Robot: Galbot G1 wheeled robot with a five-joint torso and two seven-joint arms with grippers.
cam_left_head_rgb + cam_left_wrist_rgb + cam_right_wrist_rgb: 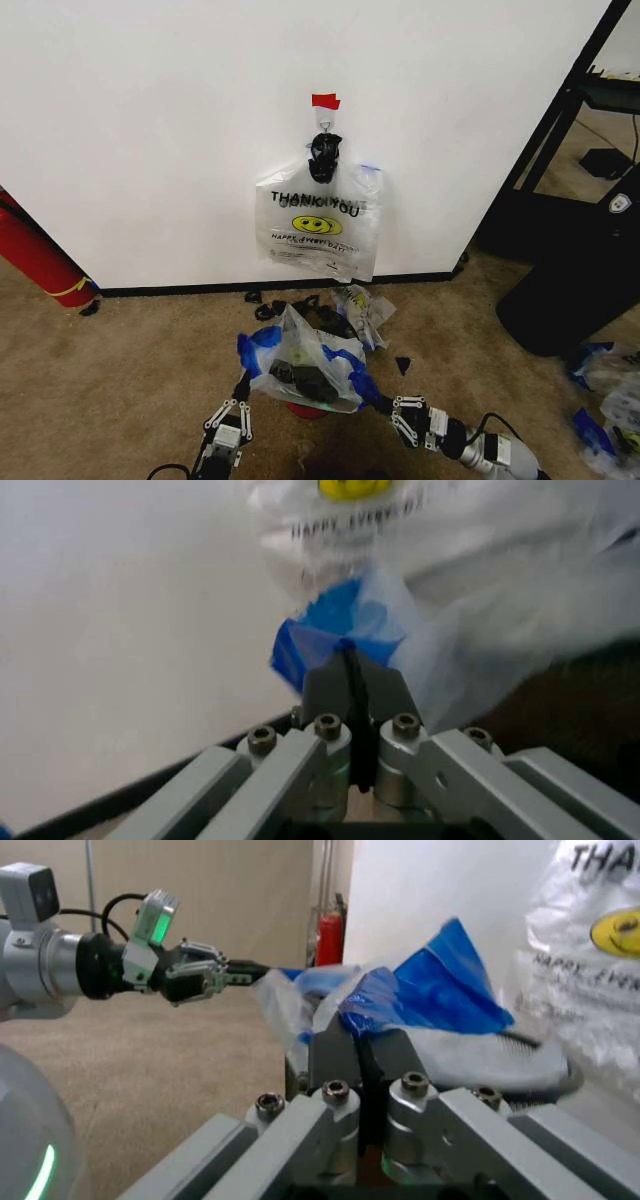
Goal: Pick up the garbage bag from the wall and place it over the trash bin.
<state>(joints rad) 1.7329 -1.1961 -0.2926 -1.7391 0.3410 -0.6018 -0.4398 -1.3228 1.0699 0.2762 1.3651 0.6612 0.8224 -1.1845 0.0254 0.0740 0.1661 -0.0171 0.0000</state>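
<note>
Bag [305, 362] sits low in front of the robot, stretched between both grippers over the bin [307, 409], whose red base peeks out beneath. It is thin, see-through, with blue patches at the two held corners.

Left gripper [243, 382]: jaws pressed together, pinching the bag's blue left edge. The left wrist view shows the plastic caught in the dark slit between the fingers.

Right gripper [380, 403]: jaws likewise closed on the blue fold on the bag's other side (the right wrist view shows it rising straight out of the pinch).

The two grips stand apart, one each side of the bin. My reading: this spreads the mouth wide so the rim can pass inside. The bag looks draped over the top, not yet seated; dark contents or mesh show through the plastic, and I cannot tell which.

On the wall [150, 130] behind, a second bag [320, 230] with a yellow smiley hangs from the hook [324, 122] under red tape [325, 101]. Scraps [330, 305] litter the carpet [120, 380] by the baseboard.
</note>
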